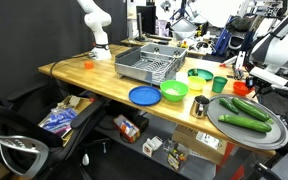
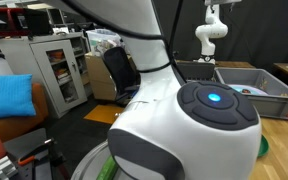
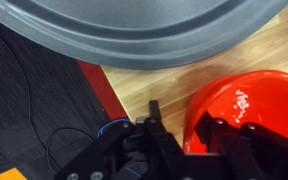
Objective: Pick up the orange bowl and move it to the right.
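The orange bowl (image 3: 246,95) fills the lower right of the wrist view and rests on the wooden table. My gripper (image 3: 187,120) is open and straddles the bowl's left rim. One finger is outside over the wood and the other is inside the bowl. A strip of wood shows between the outer finger and the rim. In an exterior view the gripper (image 1: 246,78) is low over the table's far right end, with a bit of the orange bowl (image 1: 239,88) showing beneath it. The arm's own body blocks the bowl in the remaining exterior view.
A round grey tray (image 3: 134,35) (image 1: 224,125) holding cucumbers (image 1: 246,112) lies close by the bowl. A green bowl (image 1: 174,92), blue plate (image 1: 143,95), yellow bowl (image 1: 199,76), green cup (image 1: 219,84), metal cup (image 1: 200,105), dish rack (image 1: 149,62) and tiny orange object (image 1: 87,65) also sit on the table. The table edge (image 3: 94,85) runs just left of the gripper.
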{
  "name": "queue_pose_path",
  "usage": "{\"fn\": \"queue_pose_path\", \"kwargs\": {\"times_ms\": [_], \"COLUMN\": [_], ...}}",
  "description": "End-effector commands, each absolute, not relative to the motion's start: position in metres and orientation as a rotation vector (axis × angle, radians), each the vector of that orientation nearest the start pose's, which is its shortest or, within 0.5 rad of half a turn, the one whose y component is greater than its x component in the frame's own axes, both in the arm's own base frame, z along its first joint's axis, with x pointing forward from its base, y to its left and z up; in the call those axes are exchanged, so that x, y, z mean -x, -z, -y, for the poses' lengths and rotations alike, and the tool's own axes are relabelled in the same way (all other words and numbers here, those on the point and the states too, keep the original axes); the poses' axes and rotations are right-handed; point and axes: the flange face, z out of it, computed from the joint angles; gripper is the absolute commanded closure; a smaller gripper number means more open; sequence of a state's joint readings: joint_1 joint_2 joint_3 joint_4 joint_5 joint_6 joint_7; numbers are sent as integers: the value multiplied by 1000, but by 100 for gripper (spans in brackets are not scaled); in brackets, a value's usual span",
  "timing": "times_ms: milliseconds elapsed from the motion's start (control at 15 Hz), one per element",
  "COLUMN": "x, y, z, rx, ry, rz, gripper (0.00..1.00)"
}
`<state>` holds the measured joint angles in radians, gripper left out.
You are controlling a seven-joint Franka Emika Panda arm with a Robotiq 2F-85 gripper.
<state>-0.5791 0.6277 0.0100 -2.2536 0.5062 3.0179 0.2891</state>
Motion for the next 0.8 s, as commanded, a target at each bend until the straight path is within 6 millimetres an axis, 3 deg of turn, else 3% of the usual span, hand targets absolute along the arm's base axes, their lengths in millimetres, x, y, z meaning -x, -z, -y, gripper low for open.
{"fn": "queue_pose_path", "kwargs": {"times_ms": [0,267,733], "x": [-419,-413,-387], "y": [-94,-101,-129], "z": [308,300,297], "rx": [2370,2376,2331], "ry": [196,183,220], "rz": [-1900,-1854,-1823], "gripper": [31,4,0]}}
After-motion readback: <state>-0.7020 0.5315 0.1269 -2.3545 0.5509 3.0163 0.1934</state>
